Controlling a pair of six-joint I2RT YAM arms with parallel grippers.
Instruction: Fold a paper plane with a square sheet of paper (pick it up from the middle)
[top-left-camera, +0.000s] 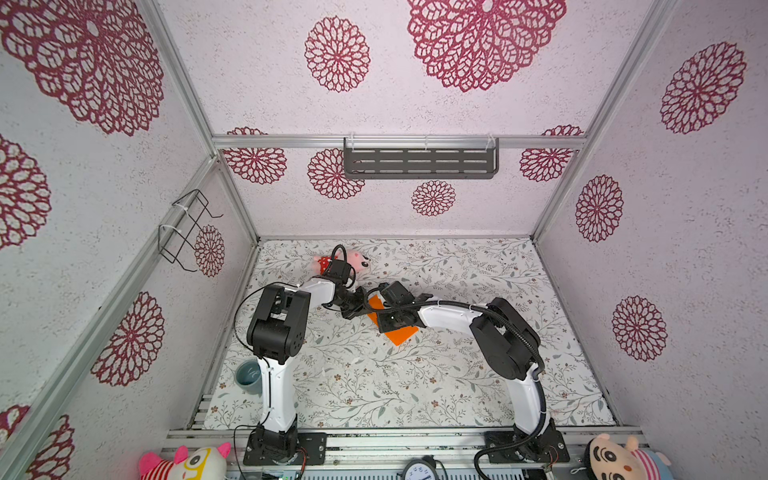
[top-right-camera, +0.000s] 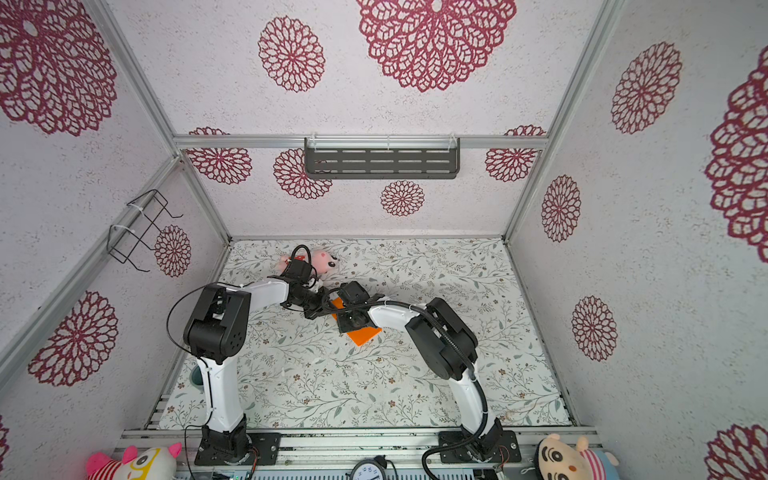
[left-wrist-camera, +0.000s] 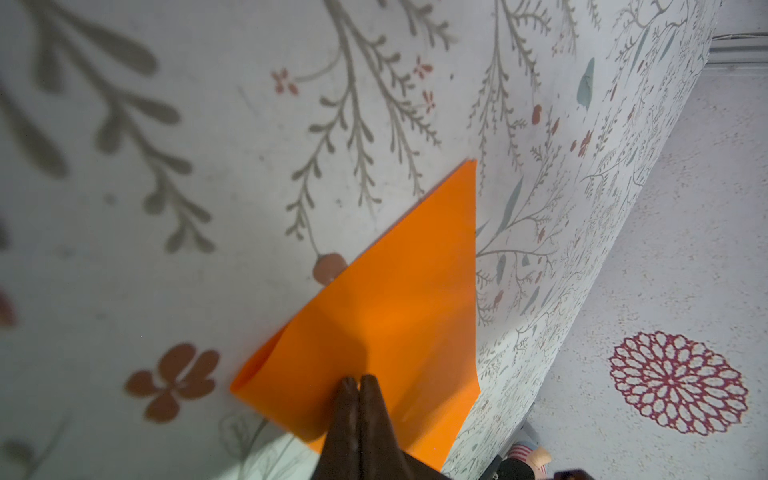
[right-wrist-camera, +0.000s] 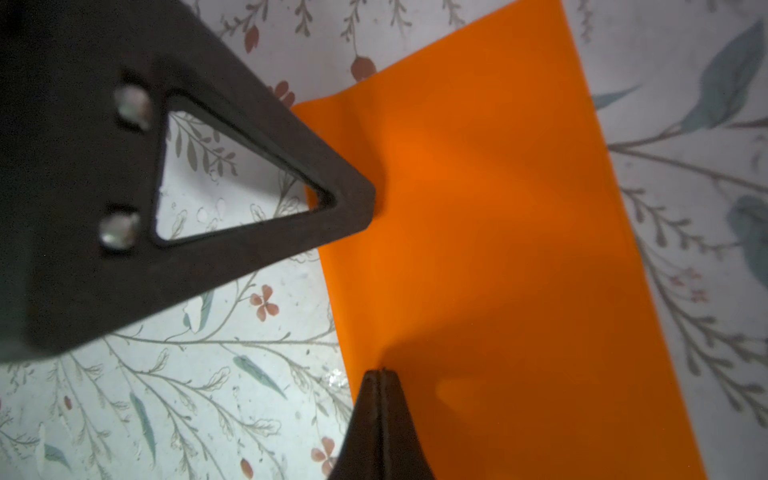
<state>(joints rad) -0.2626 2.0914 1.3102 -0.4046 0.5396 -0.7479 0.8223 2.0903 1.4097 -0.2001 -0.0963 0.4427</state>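
Counter (top-left-camera: 457, 374) under a pale cloth, printed with grey-green sprigs and small rust flowers. Near the middle, flat on the cloth in both top views, an orange sheet of paper (top-left-camera: 401, 334), folded over on itself into a narrower shape, with one folded edge bulging slightly open in the left wrist view. Towards the far edge, left of centre, a pink plush toy (top-left-camera: 357, 259) in red dotted shorts, apart from the paper. By the left edge, nearer the front, a grey-blue cup (top-left-camera: 248, 376).

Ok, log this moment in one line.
bright orange paper sheet: folded over | left gripper: shut, on sheet | right gripper: shut, at sheet edge
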